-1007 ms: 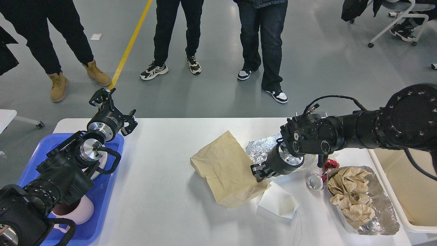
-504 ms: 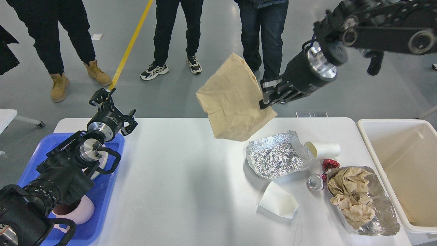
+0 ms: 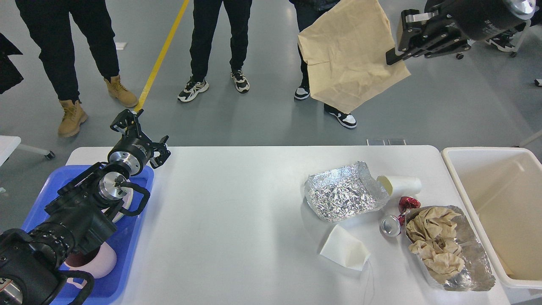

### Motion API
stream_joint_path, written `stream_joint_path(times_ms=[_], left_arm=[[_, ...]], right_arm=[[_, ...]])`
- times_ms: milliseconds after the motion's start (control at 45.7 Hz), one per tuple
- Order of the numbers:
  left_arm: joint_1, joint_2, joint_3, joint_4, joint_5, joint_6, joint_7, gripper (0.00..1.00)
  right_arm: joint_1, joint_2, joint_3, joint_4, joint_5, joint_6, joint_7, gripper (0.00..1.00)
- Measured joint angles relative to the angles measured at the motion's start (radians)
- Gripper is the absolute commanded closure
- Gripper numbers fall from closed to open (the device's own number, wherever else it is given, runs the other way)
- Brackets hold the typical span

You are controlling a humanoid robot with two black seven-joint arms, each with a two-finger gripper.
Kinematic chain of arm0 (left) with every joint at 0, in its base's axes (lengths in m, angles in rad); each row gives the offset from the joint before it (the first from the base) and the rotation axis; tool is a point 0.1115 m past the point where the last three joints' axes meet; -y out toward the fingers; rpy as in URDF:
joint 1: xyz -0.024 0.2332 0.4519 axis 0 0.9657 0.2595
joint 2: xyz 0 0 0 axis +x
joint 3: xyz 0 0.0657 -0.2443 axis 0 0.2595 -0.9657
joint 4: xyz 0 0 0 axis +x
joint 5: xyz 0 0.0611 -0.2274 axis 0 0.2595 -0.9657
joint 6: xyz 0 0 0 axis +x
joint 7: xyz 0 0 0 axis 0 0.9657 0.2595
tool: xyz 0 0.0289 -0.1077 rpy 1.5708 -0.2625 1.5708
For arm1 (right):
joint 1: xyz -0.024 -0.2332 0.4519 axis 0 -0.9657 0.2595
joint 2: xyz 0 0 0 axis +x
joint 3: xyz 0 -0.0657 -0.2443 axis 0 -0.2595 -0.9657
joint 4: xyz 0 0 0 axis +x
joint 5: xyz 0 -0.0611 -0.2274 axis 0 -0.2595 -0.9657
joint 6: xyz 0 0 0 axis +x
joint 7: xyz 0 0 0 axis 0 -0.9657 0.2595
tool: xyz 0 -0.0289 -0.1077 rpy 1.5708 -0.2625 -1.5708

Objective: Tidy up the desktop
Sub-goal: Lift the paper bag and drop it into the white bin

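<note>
Head view. The right gripper [image 3: 396,53] is clamped on one edge of a brown paper bag [image 3: 349,53], which hangs high above the far edge of the desktop [image 3: 233,220]. One second earlier this bag was already held just above the middle of the desktop; half a second earlier it was just above the far edge; it is now higher and further right, toward the cream bin [image 3: 499,203] beside the right edge. The likely step is carrying the bag over for disposal. Still on the desktop near its right edge: a foil sheet [image 3: 343,190], a tipped paper cup [image 3: 400,185], a can [image 3: 390,225], a white napkin [image 3: 345,253] and a foil tray of crumpled paper [image 3: 444,245]. The left gripper [image 3: 142,140], unmoved, hovers with jaws apart over the blue tray [image 3: 127,254] at the left edge, holding nothing.
</note>
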Motion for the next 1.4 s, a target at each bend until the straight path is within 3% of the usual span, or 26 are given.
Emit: stream_joint_path(times_ms=[131,482,613,744,942,963,1051,1073,1270,1401], left_arm=[[0.000,0.000,0.000,0.000,0.000,0.000,0.000,0.03],[0.000,0.000,0.000,0.000,0.001,0.000,0.000,0.03],[0.000,0.000,0.000,0.000,0.001,0.000,0.000,0.03],[0.000,0.000,-0.001,0.000,0.001,0.000,0.000,0.03],[0.000,0.000,-0.001,0.000,0.001,0.000,0.000,0.03],[0.000,0.000,-0.001,0.000,0.001,0.000,0.000,0.03],[0.000,0.000,-0.001,0.000,0.000,0.000,0.000,0.03],[0.000,0.000,-0.001,0.000,0.000,0.000,0.000,0.03],[0.000,0.000,-0.001,0.000,0.000,0.000,0.000,0.03],[0.000,0.000,-0.001,0.000,0.000,0.000,0.000,0.03]], right_arm=[[-0.153,0.002,-0.051,-0.161,-0.005,-0.024,-0.004,1.00],[-0.697,-0.006,-0.084,-0.770,0.000,-0.048,-0.004,1.00],[-0.831,-0.023,-0.086,-0.828,0.003,-0.102,-0.004,1.00],[-0.989,-0.041,-0.088,-0.840,0.006,-0.220,-0.006,1.00],[-1.195,-0.046,-0.087,-0.857,0.011,-0.364,-0.037,1.00],[-1.210,-0.046,-0.087,-0.858,0.012,-0.376,-0.039,0.90],[-1.259,-0.053,-0.086,-0.859,0.013,-0.425,-0.042,0.14],[-1.265,-0.055,-0.085,-0.859,0.013,-0.438,-0.042,0.00],[-1.292,-0.072,-0.068,-0.848,0.029,-0.613,-0.042,0.00],[-1.319,-0.070,-0.071,-0.841,0.046,-0.634,-0.042,0.00]])
